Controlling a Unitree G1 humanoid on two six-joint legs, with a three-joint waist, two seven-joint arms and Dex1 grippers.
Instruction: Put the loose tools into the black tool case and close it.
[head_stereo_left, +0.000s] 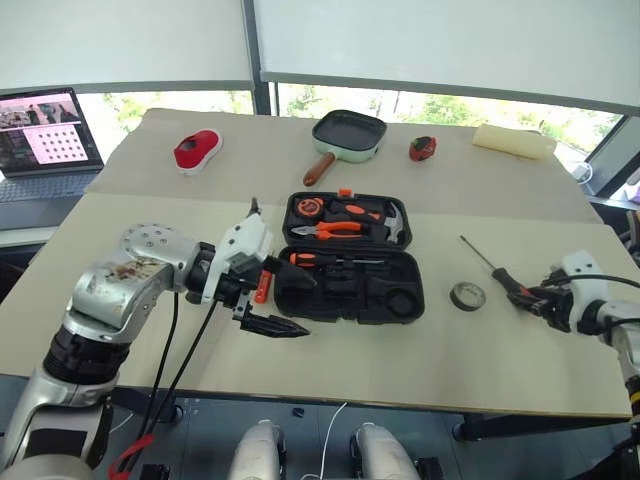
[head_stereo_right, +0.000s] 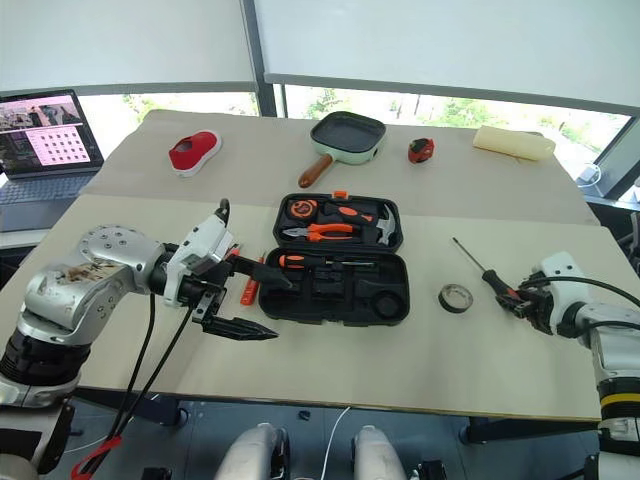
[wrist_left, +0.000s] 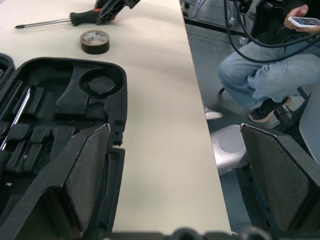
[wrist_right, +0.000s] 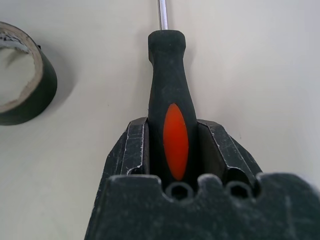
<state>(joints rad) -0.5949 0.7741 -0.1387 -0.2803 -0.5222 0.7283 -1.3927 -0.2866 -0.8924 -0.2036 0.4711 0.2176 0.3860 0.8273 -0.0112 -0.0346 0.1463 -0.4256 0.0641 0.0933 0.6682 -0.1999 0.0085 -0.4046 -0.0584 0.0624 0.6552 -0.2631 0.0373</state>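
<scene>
The black tool case (head_stereo_left: 375, 302) lies open in the middle of the table, with one orange-and-black screwdriver (head_stereo_left: 330, 260) in a recess. My left gripper (head_stereo_right: 283, 307) hangs open at the case's front left corner, empty; its fingers (wrist_left: 75, 175) stand wide apart. A slim orange tool (head_stereo_left: 262, 288) lies beside the case's left edge, partly hidden behind that gripper. At the right, my right gripper (head_stereo_left: 535, 300) is shut on the handle of a second screwdriver (wrist_right: 169, 85), which lies on the table. A grey-black tape roll (head_stereo_left: 467, 295) rests between that screwdriver and the case.
Pliers (head_stereo_left: 335, 229), a hammer and a tape measure sit in the case's far half. A green frying pan (head_stereo_left: 348, 135), a red object (head_stereo_left: 197, 148) and a pale block (head_stereo_left: 513, 141) stand at the back. A laptop (head_stereo_left: 45, 130) is far left. A seated person (wrist_left: 270, 75) is beside the table.
</scene>
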